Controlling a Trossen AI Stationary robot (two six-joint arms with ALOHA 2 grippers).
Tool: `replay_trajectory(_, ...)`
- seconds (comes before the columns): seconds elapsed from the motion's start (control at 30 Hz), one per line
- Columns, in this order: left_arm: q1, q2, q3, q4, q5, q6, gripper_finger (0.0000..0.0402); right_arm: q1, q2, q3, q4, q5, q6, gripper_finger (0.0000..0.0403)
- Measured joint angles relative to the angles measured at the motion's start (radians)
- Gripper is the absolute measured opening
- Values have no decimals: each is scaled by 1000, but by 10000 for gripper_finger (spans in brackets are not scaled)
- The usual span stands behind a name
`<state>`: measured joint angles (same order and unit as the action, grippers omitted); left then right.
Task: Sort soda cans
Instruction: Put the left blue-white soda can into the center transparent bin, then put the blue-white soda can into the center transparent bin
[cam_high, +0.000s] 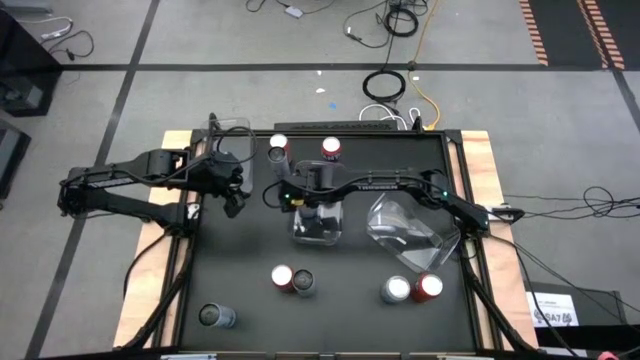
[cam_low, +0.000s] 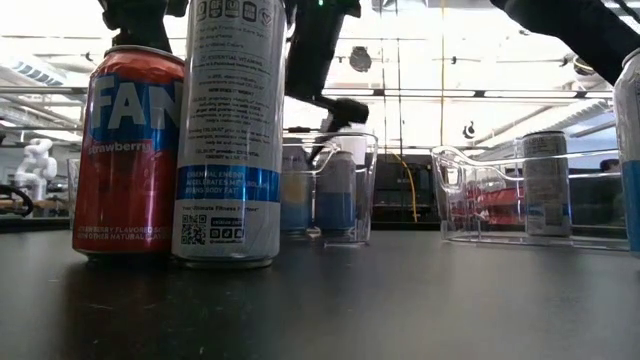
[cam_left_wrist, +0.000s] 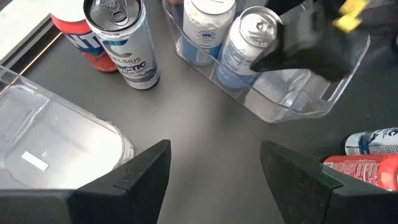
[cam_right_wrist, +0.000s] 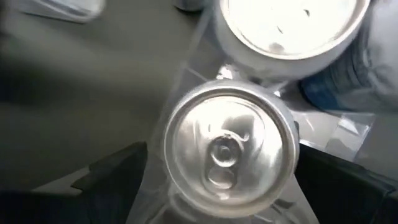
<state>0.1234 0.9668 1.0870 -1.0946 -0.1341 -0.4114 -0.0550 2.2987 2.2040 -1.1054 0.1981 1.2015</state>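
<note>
Three blue-silver soda cans (cam_left_wrist: 249, 46) (cam_left_wrist: 202, 28) stand upright in the clear middle bin (cam_high: 318, 225). My right gripper (cam_right_wrist: 222, 155) hangs open over one can (cam_right_wrist: 227, 146), one finger on either side of its silvery top with a gap to each. In the high view that gripper (cam_high: 305, 200) hides all three cans. My left gripper (cam_left_wrist: 214, 165) waits open above bare table at the left (cam_high: 235, 195). Loose cans stand on their bases: a red one (cam_low: 128, 150) with a blue-silver one (cam_low: 228, 130), two at the far edge (cam_high: 331, 149) (cam_high: 278, 147), and others near the front.
A second clear bin (cam_high: 410, 230) lies at the right and a third (cam_high: 232, 135) stands at the far left. At the front stand a red and a dark can (cam_high: 292, 280), a blue-silver and a red can (cam_high: 412, 289), and a dark grey can (cam_high: 215, 317).
</note>
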Motion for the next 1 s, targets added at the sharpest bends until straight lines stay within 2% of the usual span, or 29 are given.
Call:
replay_trajectory(0.27,0,0,0,16,0,0,258,35,-77,105,-26,-18,-130,385)
replay_trajectory(0.5,0,0,0,17,0,0,258,88,-187,111,-119,-4,-217,384)
replay_trajectory(0.6,0,0,0,16,0,0,258,124,-227,111,-227,37,-214,384)
replay_trajectory(0.77,0,0,0,16,0,0,258,216,-253,110,-471,37,-122,384)
replay_trajectory(0.87,0,0,0,16,0,0,258,294,-265,94,-454,34,-128,384)
replay_trajectory(1.0,0,0,0,16,0,0,258,393,-268,91,-463,61,-59,384)
